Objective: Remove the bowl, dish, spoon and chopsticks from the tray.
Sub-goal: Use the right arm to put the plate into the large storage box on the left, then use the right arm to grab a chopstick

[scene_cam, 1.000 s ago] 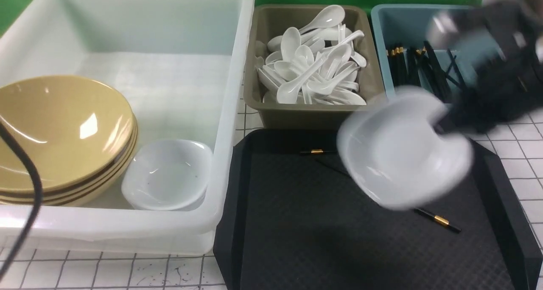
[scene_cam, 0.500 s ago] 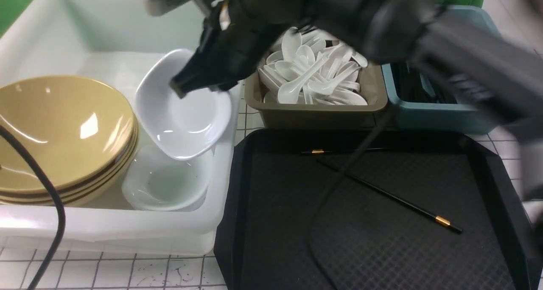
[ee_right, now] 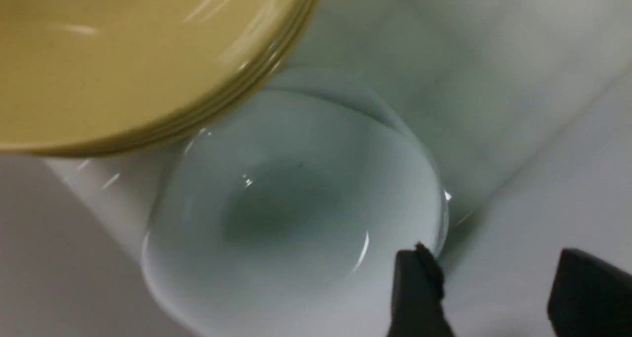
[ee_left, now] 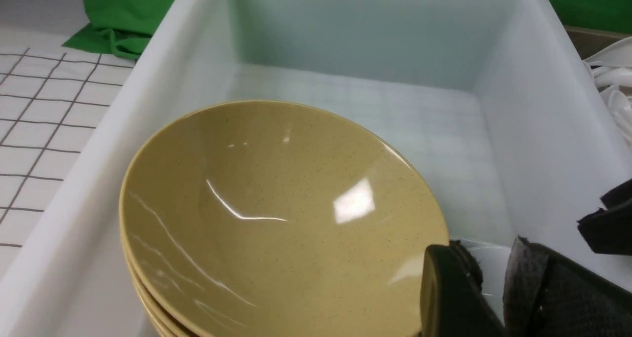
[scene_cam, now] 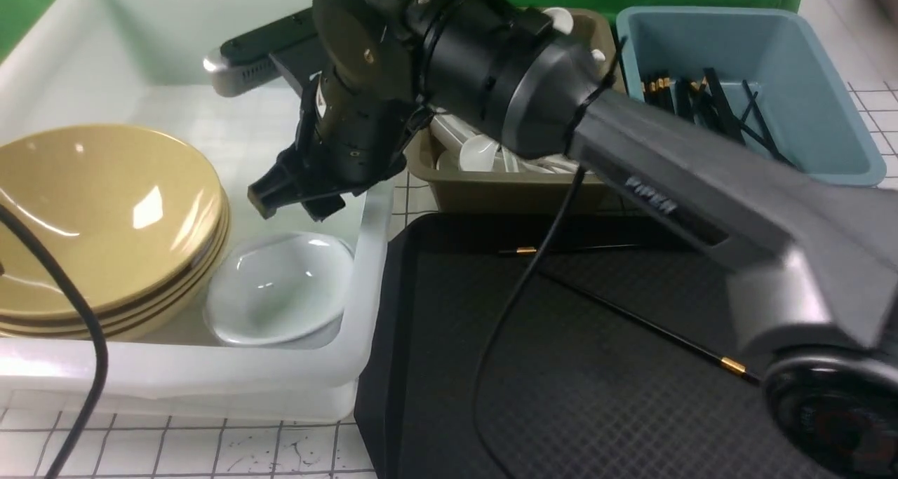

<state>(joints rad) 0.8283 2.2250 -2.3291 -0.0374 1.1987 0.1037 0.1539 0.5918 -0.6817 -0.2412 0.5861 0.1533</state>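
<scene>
Tray (scene_cam: pixel 389 339) is nearest me. Two chopsticks (scene_cam: pixel 631 322) lie on its floor: one runs diagonally with its gold band at the near right, the other lies along the far rim. The right arm's cable (scene_cam: pixel 491 339) hangs in front of the far stick.

Just left of the tray is the white tub (scene_cam: pixel 210 377). The dish (scene_cam: pixel 280 286) sits in the tub's near right corner, nested on another white dish and just beside the stack of yellow bowls (scene_cam: pixel 105 205).

Right gripper (scene_cam: pixel 291 205) hangs above the dish, clear of it. Its fingers are spread wide with nothing between them. In the right wrist view one finger (ee_right: pixel 419 297) lines up over the dish rim and the other stands off to the side of it.

Left gripper (ee_left: pixel 486 258) shows only in its own wrist view. Its fingers have a narrow gap with nothing in it, and they sit over the bowls' rim on the dish side.

Furthest back, a tan bin (scene_cam: pixel 519 191) of white spoons (scene_cam: pixel 480 153) is mostly hidden by the right arm. A blue bin (scene_cam: pixel 828 114) holds more black sticks (scene_cam: pixel 715 100).
</scene>
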